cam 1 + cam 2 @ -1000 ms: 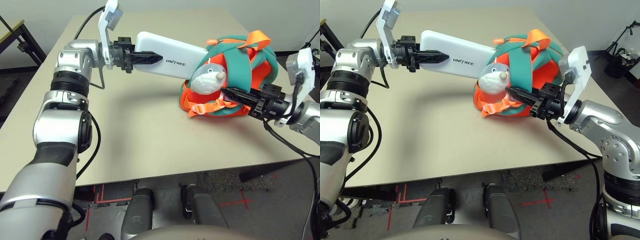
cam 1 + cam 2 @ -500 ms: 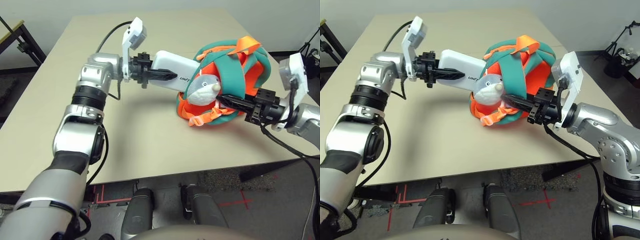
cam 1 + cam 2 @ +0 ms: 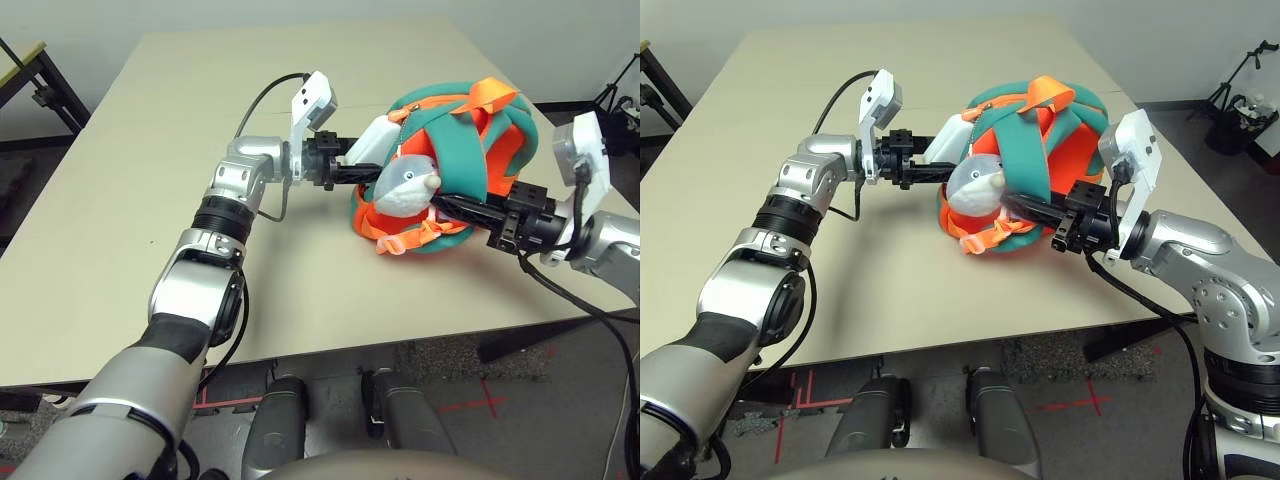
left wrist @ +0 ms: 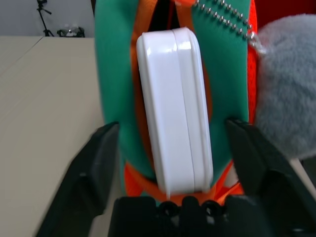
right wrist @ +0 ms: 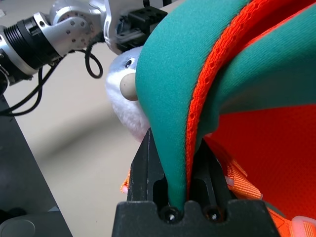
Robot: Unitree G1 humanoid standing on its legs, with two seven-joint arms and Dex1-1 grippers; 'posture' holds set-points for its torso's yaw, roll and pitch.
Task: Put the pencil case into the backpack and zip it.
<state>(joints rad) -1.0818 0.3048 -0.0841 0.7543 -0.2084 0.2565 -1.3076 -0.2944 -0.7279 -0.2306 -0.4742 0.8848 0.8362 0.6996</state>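
Most of the pencil case (image 4: 174,106) sits inside the backpack (image 3: 470,150); left gripper (image 4: 173,148), at its 9 o'clock, spread around the case; right gripper (image 5: 174,163) pinches teal trim.

Glossy plastic pencil case (image 4: 175,108), soft cloth backpack (image 3: 455,150), plush toy (image 3: 405,185)

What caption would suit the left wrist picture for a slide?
Open left gripper releasing the white pencil case, which stands wedged in the backpack opening.
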